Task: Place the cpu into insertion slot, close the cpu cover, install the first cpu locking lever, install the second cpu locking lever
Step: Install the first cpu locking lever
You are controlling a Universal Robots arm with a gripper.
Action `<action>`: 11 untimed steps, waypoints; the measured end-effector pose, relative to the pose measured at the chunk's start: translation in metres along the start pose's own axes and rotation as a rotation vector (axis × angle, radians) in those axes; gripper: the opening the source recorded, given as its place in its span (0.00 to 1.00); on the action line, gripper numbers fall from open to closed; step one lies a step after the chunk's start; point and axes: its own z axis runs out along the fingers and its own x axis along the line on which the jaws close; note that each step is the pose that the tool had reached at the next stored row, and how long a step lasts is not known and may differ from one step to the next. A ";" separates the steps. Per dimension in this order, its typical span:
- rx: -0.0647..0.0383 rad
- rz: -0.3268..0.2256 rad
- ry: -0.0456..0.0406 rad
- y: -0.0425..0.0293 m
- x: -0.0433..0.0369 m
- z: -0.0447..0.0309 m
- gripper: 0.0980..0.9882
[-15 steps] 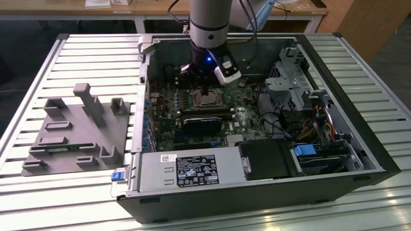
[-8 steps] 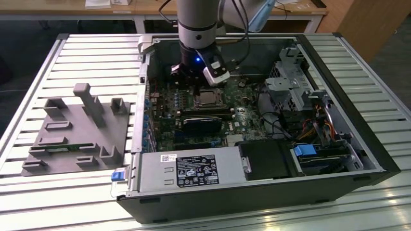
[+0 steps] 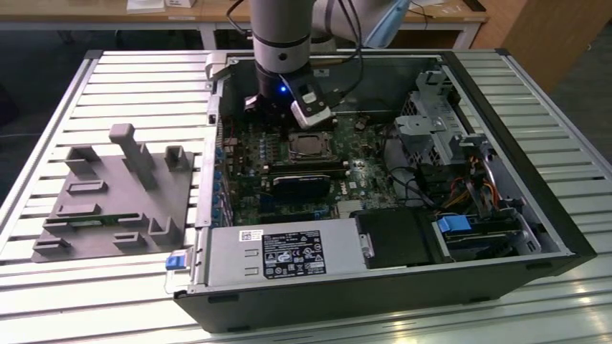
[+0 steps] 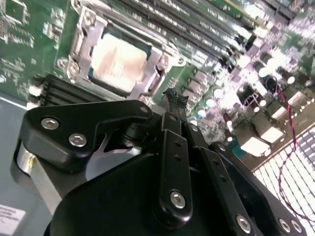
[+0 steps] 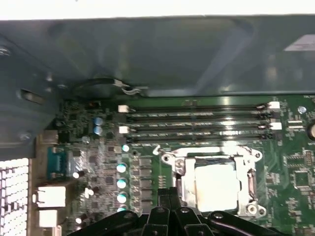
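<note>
**Position.** The gripper [image 4: 174,96] is held low over the motherboard [image 5: 295,187], inside the open computer case [image 3: 535,179]. In the second wrist view its tips sit just beside one corner of the socket. The fingers are pressed together and nothing is seen pinched between them.

**Task items.** The cpu [image 5: 216,181] is seated in the insertion slot [image 5: 179,187]. The cpu cover [image 4: 78,51] is lying down around it, with the chip's pale metal top showing through the window. A thin wire lever end [image 5: 157,150] is noted at a socket corner on the side toward the memory slots [image 5: 197,123]. Whether either lever is latched cannot be determined.

**Risks, as judged.**
- The cover could spring up again if a lever is pushed without being caught under its hook. The cause would be tips that ride over the thin wire instead of bearing on it.
- A slip off the lever could drive the closed tips into the row of capacitors [image 5: 121,183] beside the socket, or across the board.
- The chip could be loaded unevenly if force is applied while the cover is not fully flat. The pins beneath are hidden, so their condition cannot be checked.
</note>
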 end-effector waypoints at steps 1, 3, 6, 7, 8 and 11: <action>-0.011 0.000 0.0007 0.0000 0.0012 -0.0001 0.01; -0.034 0.001 0.0016 -0.0002 0.0040 -0.0003 0.01; -0.072 0.002 0.0034 -0.0003 0.0068 -0.0005 0.01; -0.086 0.002 0.0041 -0.0003 0.0078 -0.0005 0.01; -0.100 0.002 0.0046 -0.0004 0.0088 -0.0006 0.01; -0.146 0.004 0.0069 -0.0005 0.0112 -0.0007 0.01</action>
